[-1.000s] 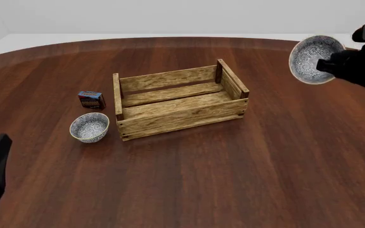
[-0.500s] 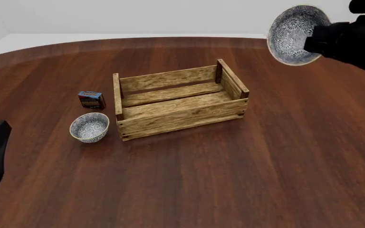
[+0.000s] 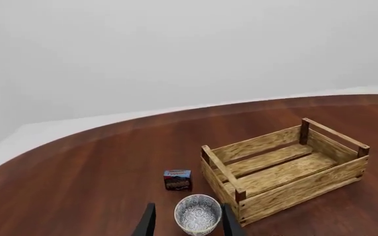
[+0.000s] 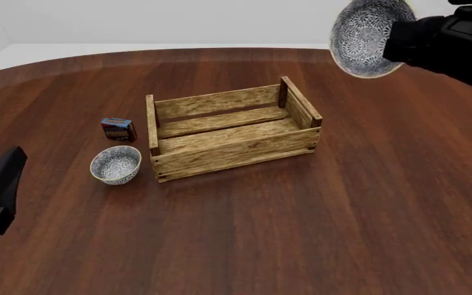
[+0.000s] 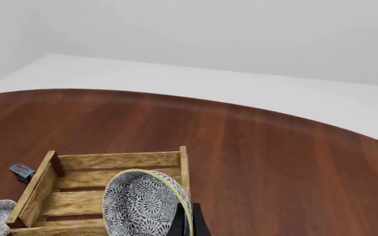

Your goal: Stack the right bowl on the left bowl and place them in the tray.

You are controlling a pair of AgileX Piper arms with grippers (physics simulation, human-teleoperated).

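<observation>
My right gripper (image 4: 393,38) is shut on the rim of a blue-and-white patterned bowl (image 4: 369,38) and holds it high in the air, tilted on its side, above and to the right of the tray's far right corner. It also shows in the right wrist view (image 5: 146,205). The other patterned bowl (image 4: 115,164) stands upright on the table, just left of the wooden slatted tray (image 4: 234,149). My left gripper (image 3: 187,223) is open, its fingers either side of that bowl (image 3: 198,214) but well short of it. The tray (image 3: 307,182) is empty.
A small dark box with a red-and-blue label (image 4: 118,129) stands just behind the left bowl, and also shows in the left wrist view (image 3: 177,179). The round dark wooden table (image 4: 302,233) extends all around.
My right gripper has carried its bowl up and to the left, toward the tray's far side. My left arm has shifted slightly forward and right at the table's left edge.
</observation>
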